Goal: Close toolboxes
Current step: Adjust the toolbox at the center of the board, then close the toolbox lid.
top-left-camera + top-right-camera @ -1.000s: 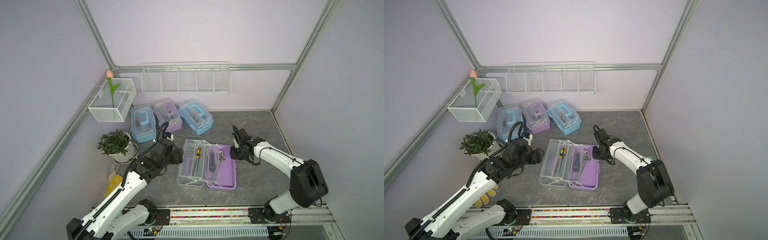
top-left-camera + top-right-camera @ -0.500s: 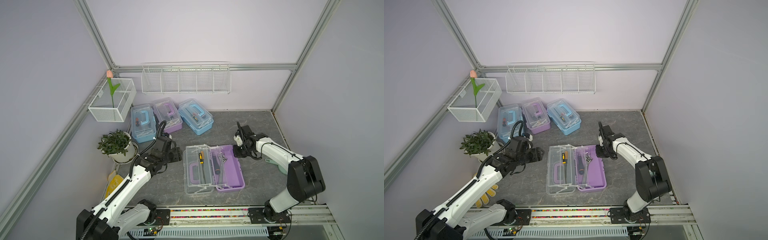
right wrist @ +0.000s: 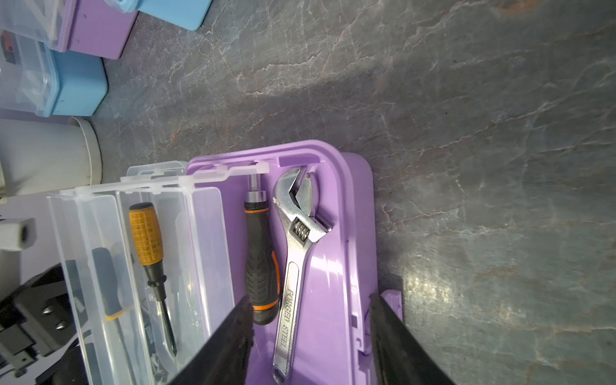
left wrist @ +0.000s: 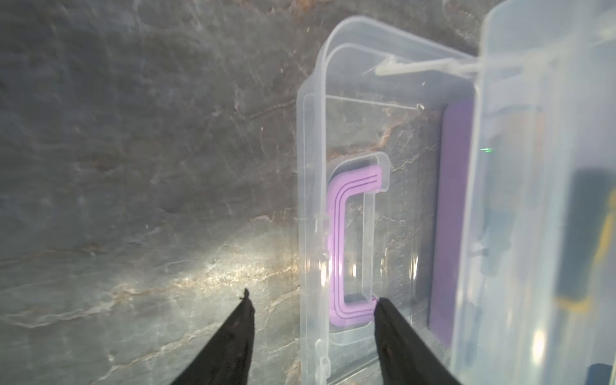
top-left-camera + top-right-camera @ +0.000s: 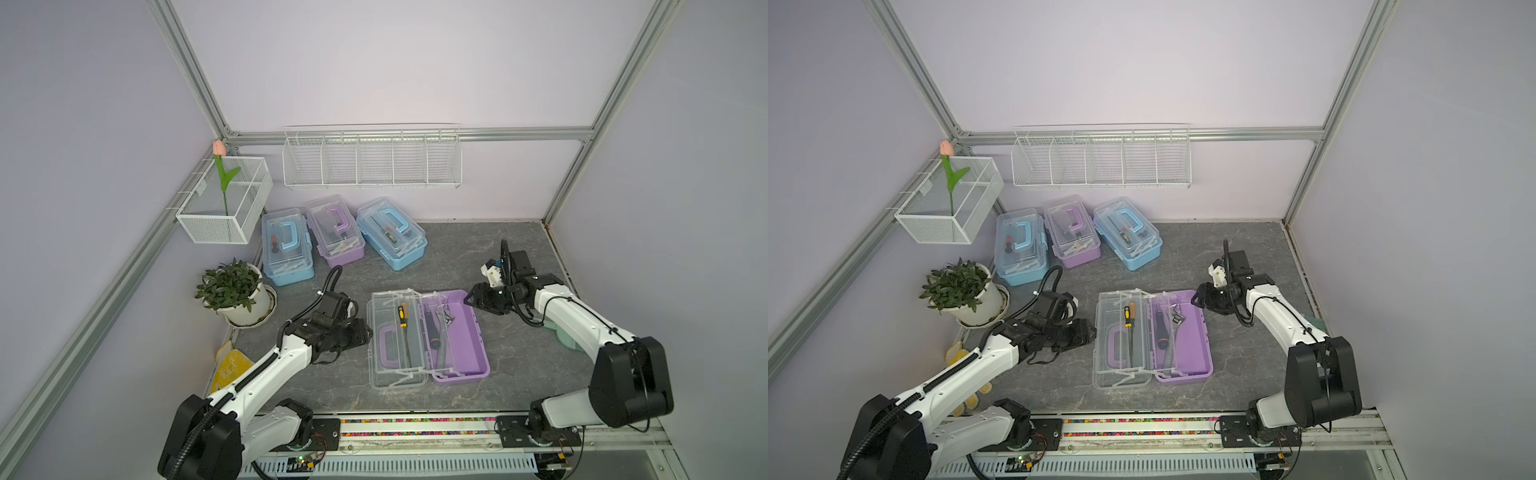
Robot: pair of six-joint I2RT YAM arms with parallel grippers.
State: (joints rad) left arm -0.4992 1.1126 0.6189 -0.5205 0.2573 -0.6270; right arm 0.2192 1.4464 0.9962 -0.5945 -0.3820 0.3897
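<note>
One purple toolbox (image 5: 461, 345) lies open mid-table. Its clear lid (image 5: 388, 345) is folded out to the left, with a tray holding a screwdriver (image 5: 403, 320) between lid and base. A wrench (image 3: 293, 240) lies in the base. My left gripper (image 5: 365, 332) is open at the lid's outer edge. In the left wrist view its fingers (image 4: 240, 333) straddle the lid rim (image 4: 310, 233) near the purple handle (image 4: 340, 253). My right gripper (image 5: 471, 299) is open at the base's far right corner, its fingers (image 3: 390, 333) either side of the base wall by the latch. Three toolboxes (image 5: 336, 230) stand closed at the back left.
A potted plant (image 5: 237, 291) stands left of my left arm, with a yellow object (image 5: 230, 365) in front of it. White wire baskets hang on the back wall (image 5: 372, 162) and the left wall (image 5: 224, 208). A pale green object (image 5: 561, 336) lies under my right arm.
The open toolbox has turned square to the table and slid toward the front right. My right gripper has opened at the base's corner. My left gripper followed the lid's edge.
</note>
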